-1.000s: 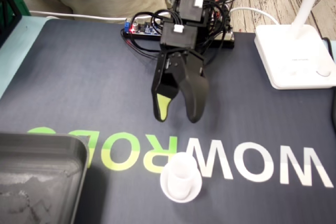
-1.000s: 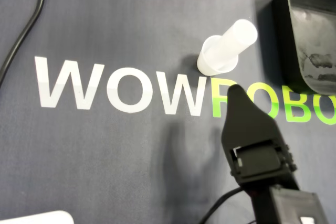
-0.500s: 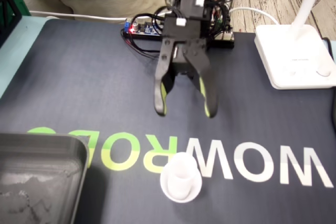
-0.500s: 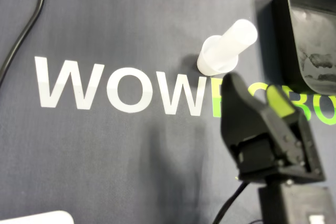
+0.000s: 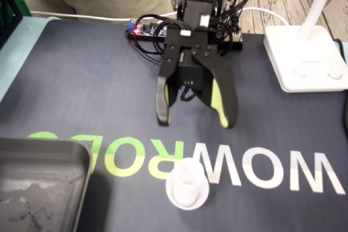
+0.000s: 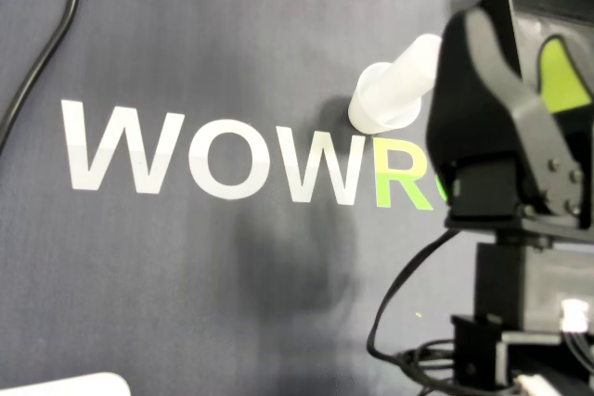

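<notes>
White tube [image 5: 186, 184]: upright on the counter [image 5: 81, 91], over the printed lettering, untouched. Claw [image 5: 196, 122]: jaws spread as wide as a second ago, moved closer, empty. Judged: lining up to grasp.

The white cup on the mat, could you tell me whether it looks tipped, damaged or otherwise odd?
Nothing stands out: the cup stands upright and whole, nothing spilled around it, with the open pincer apart from it. Only the tray looks smeared inside.
</notes>
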You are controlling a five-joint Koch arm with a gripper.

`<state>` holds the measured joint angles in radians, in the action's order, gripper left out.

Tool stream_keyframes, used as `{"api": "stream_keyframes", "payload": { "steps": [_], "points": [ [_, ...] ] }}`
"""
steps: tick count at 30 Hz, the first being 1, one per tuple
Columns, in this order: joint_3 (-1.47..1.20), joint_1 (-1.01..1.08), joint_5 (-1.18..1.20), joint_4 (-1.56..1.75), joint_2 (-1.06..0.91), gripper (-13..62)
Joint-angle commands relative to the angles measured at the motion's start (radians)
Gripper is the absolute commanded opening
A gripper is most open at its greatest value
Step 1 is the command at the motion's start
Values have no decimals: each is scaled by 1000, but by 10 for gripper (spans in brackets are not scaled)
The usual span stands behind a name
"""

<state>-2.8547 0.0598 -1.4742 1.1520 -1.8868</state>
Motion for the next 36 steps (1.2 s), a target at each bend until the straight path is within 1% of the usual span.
{"api": "stream_keyframes", "payload": {
  "steps": [1, 9, 22, 36],
  "points": [
    [20, -2, -11, 83, 2, 320],
    [-15, -3, -17, 87, 86, 320],
    [80, -8, -35, 91, 291, 320],
    [181, -9, -63, 94, 465, 321]
  ]
}}
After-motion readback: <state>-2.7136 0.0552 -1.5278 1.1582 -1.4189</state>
